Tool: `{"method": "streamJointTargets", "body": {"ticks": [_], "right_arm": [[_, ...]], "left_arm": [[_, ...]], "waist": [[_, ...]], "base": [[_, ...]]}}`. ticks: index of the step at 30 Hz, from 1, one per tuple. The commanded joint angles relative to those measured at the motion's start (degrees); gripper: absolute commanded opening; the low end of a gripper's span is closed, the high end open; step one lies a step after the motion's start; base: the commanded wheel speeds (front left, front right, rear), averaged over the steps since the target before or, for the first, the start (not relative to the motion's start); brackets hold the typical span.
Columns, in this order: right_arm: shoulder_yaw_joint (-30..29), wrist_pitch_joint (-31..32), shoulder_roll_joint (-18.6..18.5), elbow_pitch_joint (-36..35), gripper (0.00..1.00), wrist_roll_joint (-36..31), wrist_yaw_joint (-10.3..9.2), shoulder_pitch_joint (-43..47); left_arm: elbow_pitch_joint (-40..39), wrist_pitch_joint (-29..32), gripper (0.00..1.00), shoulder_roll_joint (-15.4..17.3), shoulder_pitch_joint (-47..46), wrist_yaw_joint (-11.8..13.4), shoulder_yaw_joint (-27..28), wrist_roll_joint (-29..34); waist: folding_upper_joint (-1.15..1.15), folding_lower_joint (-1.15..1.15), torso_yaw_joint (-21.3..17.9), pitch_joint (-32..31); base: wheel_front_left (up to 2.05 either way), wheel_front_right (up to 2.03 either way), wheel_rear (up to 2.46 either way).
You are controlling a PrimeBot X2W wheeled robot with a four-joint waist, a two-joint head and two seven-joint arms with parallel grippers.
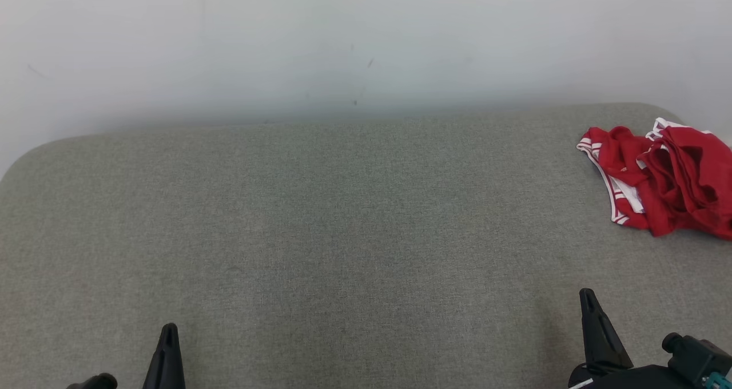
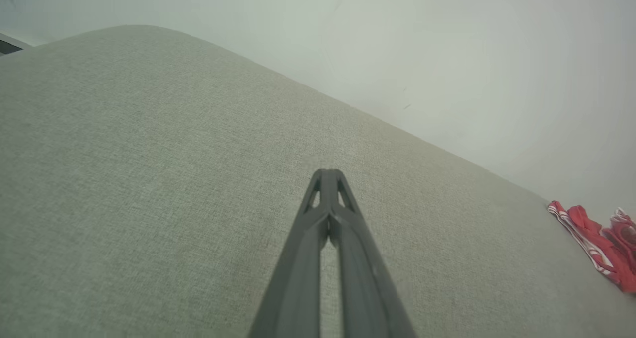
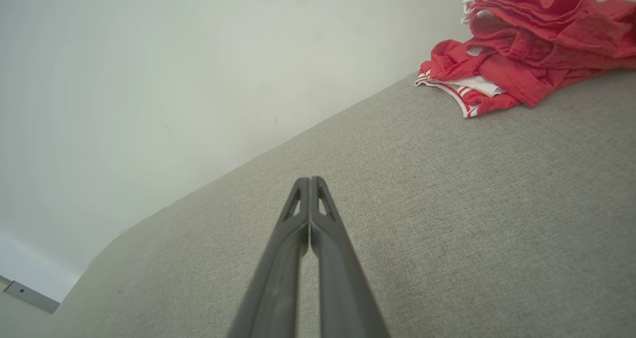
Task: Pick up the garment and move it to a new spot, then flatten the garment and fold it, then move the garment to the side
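Note:
A crumpled red garment [image 1: 669, 183] with white striped trim lies at the far right edge of the grey fabric-covered table [image 1: 320, 234]. It appears at the right edge of the left wrist view [image 2: 596, 243] and at the upper right of the right wrist view [image 3: 526, 49]. My left gripper [image 1: 167, 329] is shut near the table's front edge at the lower left, its fingertips [image 2: 328, 174] pressed together with nothing between them. Low at the right, my right gripper [image 1: 587, 294] is shut too, its tips [image 3: 309, 181] touching. It sits well short of the garment.
A pale wall [image 1: 343, 40] rises right behind the table's far edge. The table has rounded corners at the far left and far right. Broad bare fabric lies between the two grippers and left of the garment.

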Motion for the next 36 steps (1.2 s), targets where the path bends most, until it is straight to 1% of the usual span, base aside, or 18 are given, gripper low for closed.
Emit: {"method": "streamJointTargets", "body": {"ticks": [1, 20, 36], "right_arm": [[-0.6, 0.7, 0.0, -0.7, 0.0, 2.5, -0.02, -1.4], [-2.8, 4.8, 0.9, 0.0, 0.0, 17.0, -0.04, -3.0], [-4.3, 7.5, 1.6, 0.4, 0.0, 26.5, -0.06, -3.9]], "left_arm": [[-0.6, 0.6, 0.0, 0.2, -1.8, -0.3, 0.3, -3.0], [0.7, 4.9, 0.0, 0.3, -3.8, -1.7, 1.3, -19.7], [1.6, 7.8, 0.0, 0.3, -5.1, -2.7, 2.0, -30.6]], "waist": [[0.0, 0.0, 0.0, 0.0], [0.0, 0.0, 0.1, -0.1], [0.0, 0.0, 0.1, -0.1]], "base": [[0.0, 0.0, 0.0], [0.0, 0.0, 0.0], [0.0, 0.0, 0.0]]}}
